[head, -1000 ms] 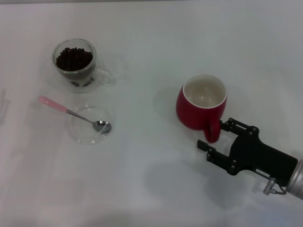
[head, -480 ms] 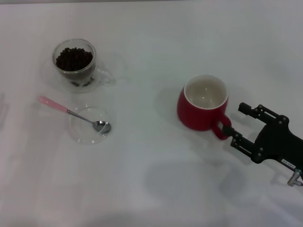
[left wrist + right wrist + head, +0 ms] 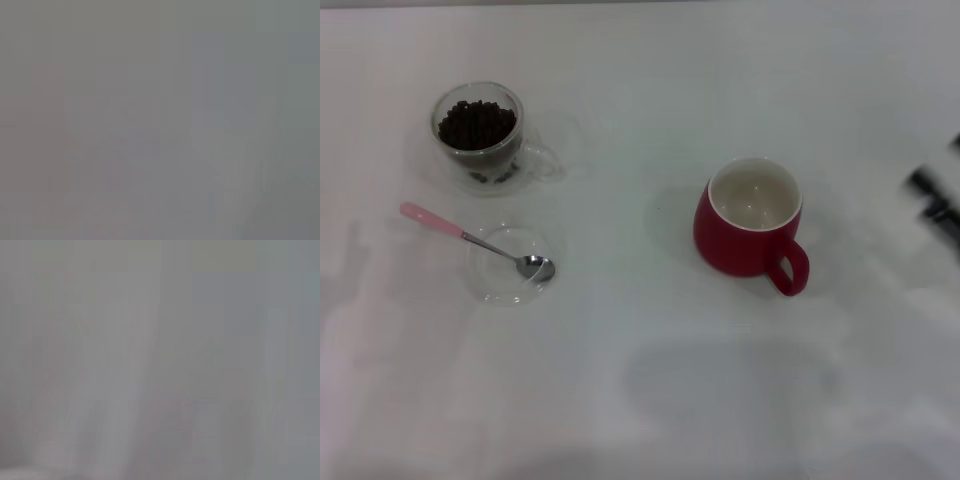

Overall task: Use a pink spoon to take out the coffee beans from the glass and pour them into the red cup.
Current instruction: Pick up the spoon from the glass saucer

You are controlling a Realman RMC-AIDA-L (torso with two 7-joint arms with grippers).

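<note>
White tabletop (image 3: pixel 650 400) spreads bare around your work. You have not yet begun scooping: the slim pink-handled metal spoon (image 3: pixel 480 243) lies untouched, its bowl resting in a flat clear round dish (image 3: pixel 495 283). Just behind it stands the small clear double-walled glass (image 3: pixel 480 138) heaped with dark coffee beans (image 3: pixel 476 123). The squat dark red cup (image 3: pixel 752 228) with its white inside sits well apart towards your right. Your right gripper (image 3: pixel 935 200) shows only as a blur at the right edge, clear of the cup; it is partly open. Your left gripper is out of view. Next, I judge, you must grasp the spoon's handle.
</note>
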